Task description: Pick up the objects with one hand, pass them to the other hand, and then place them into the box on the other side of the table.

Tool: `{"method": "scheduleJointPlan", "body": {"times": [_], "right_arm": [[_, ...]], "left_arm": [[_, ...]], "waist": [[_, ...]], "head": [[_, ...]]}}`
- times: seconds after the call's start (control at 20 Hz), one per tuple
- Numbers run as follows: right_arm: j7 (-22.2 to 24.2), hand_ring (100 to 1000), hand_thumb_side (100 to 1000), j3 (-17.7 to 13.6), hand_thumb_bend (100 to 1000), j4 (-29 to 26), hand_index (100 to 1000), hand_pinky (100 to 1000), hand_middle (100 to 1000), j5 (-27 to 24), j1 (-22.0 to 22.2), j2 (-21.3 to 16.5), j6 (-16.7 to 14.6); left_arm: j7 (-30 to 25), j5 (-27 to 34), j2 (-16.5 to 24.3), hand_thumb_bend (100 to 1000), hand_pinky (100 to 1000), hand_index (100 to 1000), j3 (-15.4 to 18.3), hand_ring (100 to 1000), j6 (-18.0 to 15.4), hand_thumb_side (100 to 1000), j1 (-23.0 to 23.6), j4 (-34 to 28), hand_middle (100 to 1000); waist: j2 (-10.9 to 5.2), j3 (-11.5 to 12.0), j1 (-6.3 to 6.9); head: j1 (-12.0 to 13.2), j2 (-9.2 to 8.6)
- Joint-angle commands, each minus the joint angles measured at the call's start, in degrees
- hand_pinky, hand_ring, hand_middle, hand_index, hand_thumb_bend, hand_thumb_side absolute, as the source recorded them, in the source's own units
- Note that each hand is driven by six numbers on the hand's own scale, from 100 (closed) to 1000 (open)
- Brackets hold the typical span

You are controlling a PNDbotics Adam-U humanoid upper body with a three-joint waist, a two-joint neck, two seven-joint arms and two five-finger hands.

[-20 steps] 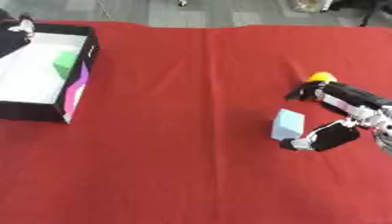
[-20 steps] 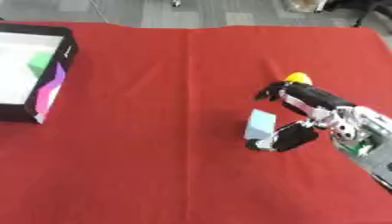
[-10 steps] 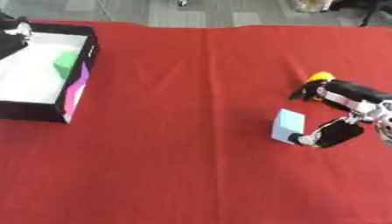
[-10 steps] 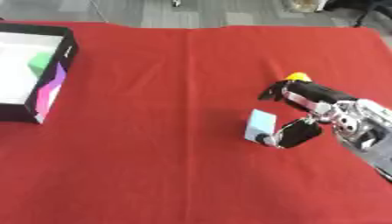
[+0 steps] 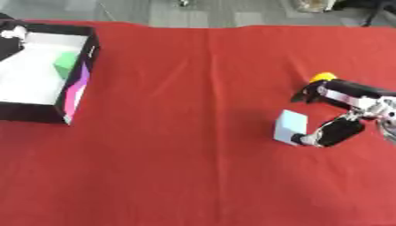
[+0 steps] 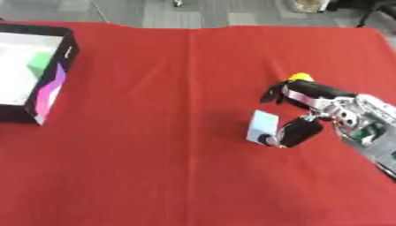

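Where the red surface (image 5: pixel 178 132) spreads widest, a pale blue block (image 5: pixel 289 127) stands tilted, well to the right of the black box (image 5: pixel 77 84) at the far left. Against the block's right side sits the right hand (image 6: pixel 309 115), coming in from the right edge: its thumb (image 5: pixel 334 131) touches the block's lower right corner, while its fingers (image 5: pixel 317 90) curve above and beyond the block, apart from it, so the hand is spread around the block without closing on it. Just behind those fingers a small yellow object (image 5: pixel 322 77) peeks out. Inside the box, which has a white floor, lies a green block (image 5: pixel 66 64), and a pink and purple panel (image 5: pixel 76 88) marks its right wall.
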Motion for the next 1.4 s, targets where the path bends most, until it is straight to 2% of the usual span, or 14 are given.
{"method": "scheduleJointPlan", "body": {"times": [0.05,0.5,1.4], "right_arm": [[0.44,831,278,-0.14,464,-0.87,823,877,801,1.00,-0.75,-1.33,1.07],[2.97,830,306,0.99,475,-0.10,818,878,800,5.06,-0.52,-0.37,2.86],[3.27,817,200,2.73,436,4.23,800,870,785,7.82,-1.29,1.44,2.19]], "left_arm": [[0.13,0.01,0.78,209,817,779,0.98,726,-0.17,683,-0.59,-0.50,709],[0.17,0.10,0.60,195,817,779,1.05,727,-0.17,686,-0.51,-0.66,709],[0.46,0.51,0.28,167,817,777,1.16,726,-0.49,691,-0.23,-0.82,707]], "waist": [[-0.51,0.18,0.18],[-0.08,0.62,0.41],[0.31,0.93,0.76]], "head": [[-0.27,-0.09],[-0.61,-0.09],[-1.43,-0.09]]}}
